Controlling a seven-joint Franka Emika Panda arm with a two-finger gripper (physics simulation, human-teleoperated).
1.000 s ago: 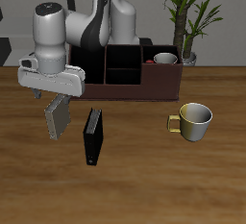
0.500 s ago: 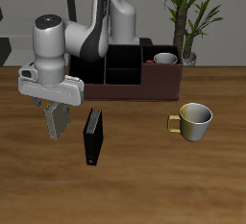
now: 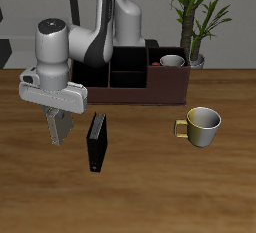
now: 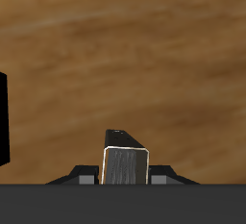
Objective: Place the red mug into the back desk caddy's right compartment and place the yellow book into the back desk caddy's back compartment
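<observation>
No readable text, label, brand, number or sign is shown in either view. The covers of the yellow book [image 3: 62, 126] and the black book [image 3: 96, 143] are plain, and nothing is printed on the back desk caddy [image 3: 140, 89].

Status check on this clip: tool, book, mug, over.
Tool shut on yellow book, still standing on table. Red mug already in back desk caddy. Black book stands close beside.

The yellow book [image 3: 60, 125], thin and pale grey-tan, stands upright on the wooden table, clamped at its top edge. The red mug [image 3: 172, 63] stands upright in the right compartment [image 3: 168, 77] of the back desk caddy [image 3: 135, 82], a long dark reddish-brown box.
</observation>
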